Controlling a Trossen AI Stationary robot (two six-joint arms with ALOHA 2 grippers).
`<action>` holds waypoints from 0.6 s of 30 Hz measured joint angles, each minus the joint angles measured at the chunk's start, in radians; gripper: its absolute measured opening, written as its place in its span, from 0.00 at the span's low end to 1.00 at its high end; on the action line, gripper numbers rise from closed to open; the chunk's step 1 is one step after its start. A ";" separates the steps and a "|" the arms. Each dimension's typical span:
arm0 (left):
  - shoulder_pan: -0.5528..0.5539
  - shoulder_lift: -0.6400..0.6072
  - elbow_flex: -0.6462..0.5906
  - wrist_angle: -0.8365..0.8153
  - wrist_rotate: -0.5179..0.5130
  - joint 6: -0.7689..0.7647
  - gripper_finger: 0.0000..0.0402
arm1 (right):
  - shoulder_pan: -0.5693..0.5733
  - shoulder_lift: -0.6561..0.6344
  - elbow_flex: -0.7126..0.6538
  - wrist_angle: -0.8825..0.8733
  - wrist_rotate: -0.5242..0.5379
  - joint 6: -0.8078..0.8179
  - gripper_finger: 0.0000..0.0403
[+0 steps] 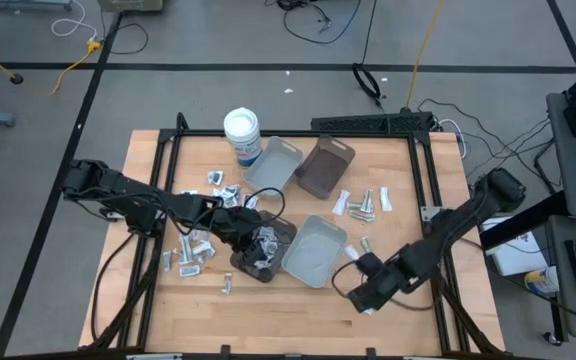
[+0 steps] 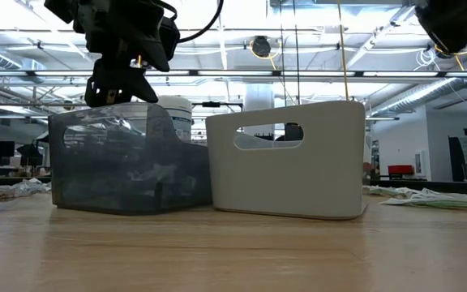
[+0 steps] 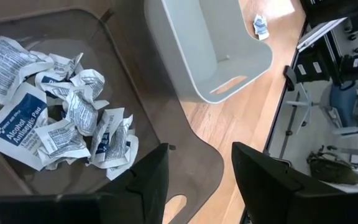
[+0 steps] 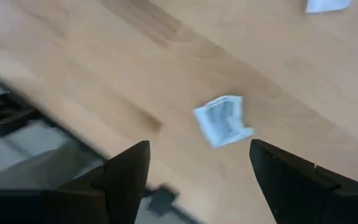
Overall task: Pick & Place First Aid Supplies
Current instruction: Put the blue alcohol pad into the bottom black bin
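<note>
Several crumpled white and blue first aid packets lie in a dark clear tray. My left gripper hovers open above that tray's rim with nothing between its fingers; the low view shows it above the tray. More packets lie loose on the wooden table left of the tray, and others at the right. My right gripper is open, pointing down near the table's near right edge, above one small packet lying flat on the wood.
A pale grey tray stands right beside the dark one. At the far side stand another grey tray, a brown tray and a white round tub. A black frame borders the table.
</note>
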 joint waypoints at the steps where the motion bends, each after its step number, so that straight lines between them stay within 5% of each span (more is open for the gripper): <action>1: 0.000 0.000 0.000 0.000 0.000 0.001 0.44 | 0.006 0.024 0.000 -0.004 0.002 -0.005 0.68; 13: 0.000 0.000 0.000 0.000 0.000 0.017 0.44 | 0.056 0.231 0.000 0.080 0.030 -0.056 0.67; 18: 0.000 0.000 0.000 -0.001 0.022 0.017 0.44 | 0.061 0.267 0.003 0.120 0.021 -0.037 0.59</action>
